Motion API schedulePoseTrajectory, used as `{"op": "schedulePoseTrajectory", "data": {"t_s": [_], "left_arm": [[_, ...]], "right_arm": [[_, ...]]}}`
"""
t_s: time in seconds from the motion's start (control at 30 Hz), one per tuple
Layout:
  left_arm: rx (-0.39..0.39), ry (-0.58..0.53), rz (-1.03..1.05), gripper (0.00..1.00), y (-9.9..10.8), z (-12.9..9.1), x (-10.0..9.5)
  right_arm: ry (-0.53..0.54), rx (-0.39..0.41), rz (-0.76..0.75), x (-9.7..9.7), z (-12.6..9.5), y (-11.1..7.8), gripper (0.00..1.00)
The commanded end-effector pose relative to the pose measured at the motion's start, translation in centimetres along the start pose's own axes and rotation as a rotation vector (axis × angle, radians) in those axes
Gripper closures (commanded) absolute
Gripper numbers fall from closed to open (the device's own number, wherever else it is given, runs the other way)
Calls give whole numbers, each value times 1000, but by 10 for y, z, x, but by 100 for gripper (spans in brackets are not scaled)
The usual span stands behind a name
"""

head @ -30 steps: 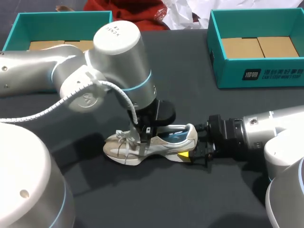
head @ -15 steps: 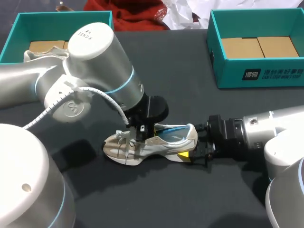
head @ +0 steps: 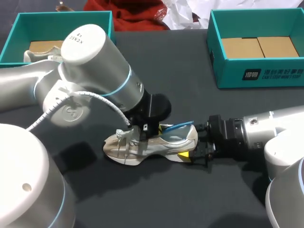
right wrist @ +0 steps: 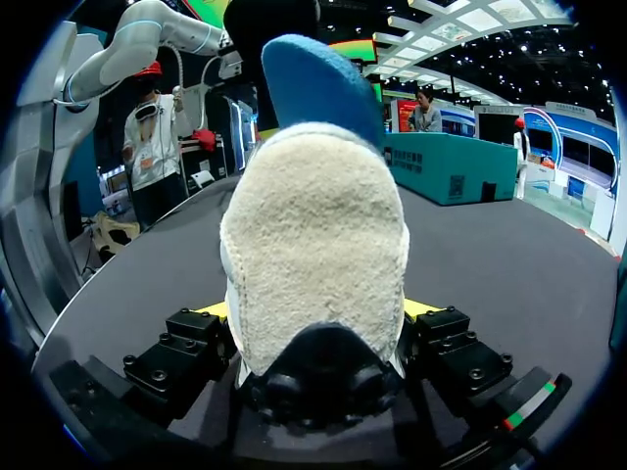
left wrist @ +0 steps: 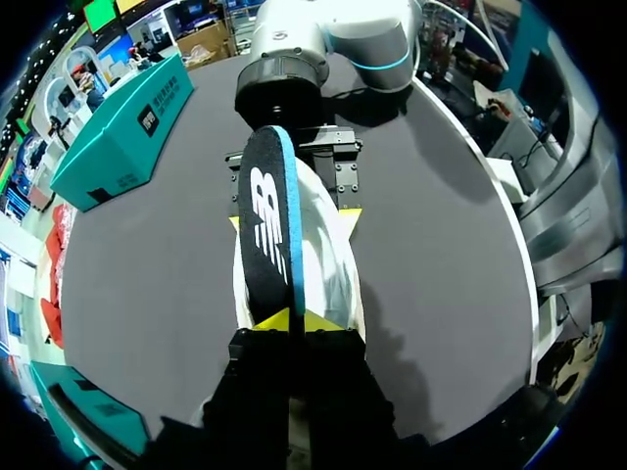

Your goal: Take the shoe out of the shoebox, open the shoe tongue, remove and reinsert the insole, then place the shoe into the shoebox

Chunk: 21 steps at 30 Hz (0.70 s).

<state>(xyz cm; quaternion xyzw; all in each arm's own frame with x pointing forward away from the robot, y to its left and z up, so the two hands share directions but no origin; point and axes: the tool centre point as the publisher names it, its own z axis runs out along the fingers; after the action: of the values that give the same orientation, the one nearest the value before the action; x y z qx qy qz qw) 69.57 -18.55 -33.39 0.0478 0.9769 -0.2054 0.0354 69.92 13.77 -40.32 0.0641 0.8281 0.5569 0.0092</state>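
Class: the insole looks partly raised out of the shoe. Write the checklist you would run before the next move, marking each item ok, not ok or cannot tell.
1. Left end effector shut on the insole: ok.
2. Right end effector clamping the shoe at its heel, both sides: ok.
3. Shoe upright, sole on the table: ok.
4. Insole fully clear of the shoe: cannot tell; heel end raised, front hidden.
5. Right shoebox open, apart from the shoe: ok.
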Motion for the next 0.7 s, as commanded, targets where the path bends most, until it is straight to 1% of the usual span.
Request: {"op": "schedulePoseTrajectory", "data": {"t_s": [0.03,0.2,0.23,0.27,0.3,0.33,0.4,0.53,0.7], "left_arm": [[-28,-7,-7,100,-13,9,-6],[-16,-25,-3,99,-16,4,-6],[-13,-32,-2,88,-16,3,-5],[-14,-47,-7,74,-17,2,-4],[-16,-62,-10,65,-17,1,-4],[-16,-74,-13,60,-17,1,-2],[-9,-83,-17,54,-17,0,-1],[32,-98,-28,54,-18,-7,0],[74,-126,-37,54,-23,-10,0]], "right_arm": [[-2,3,0,1,0,1,100],[-2,3,0,1,0,1,100],[-2,3,0,1,0,1,100],[-2,3,0,1,0,1,100],[-2,3,0,1,0,1,100],[-2,3,0,1,0,1,100],[-2,3,0,1,0,1,100],[-2,3,0,1,0,1,100],[-2,3,0,1,0,1,100]]}}
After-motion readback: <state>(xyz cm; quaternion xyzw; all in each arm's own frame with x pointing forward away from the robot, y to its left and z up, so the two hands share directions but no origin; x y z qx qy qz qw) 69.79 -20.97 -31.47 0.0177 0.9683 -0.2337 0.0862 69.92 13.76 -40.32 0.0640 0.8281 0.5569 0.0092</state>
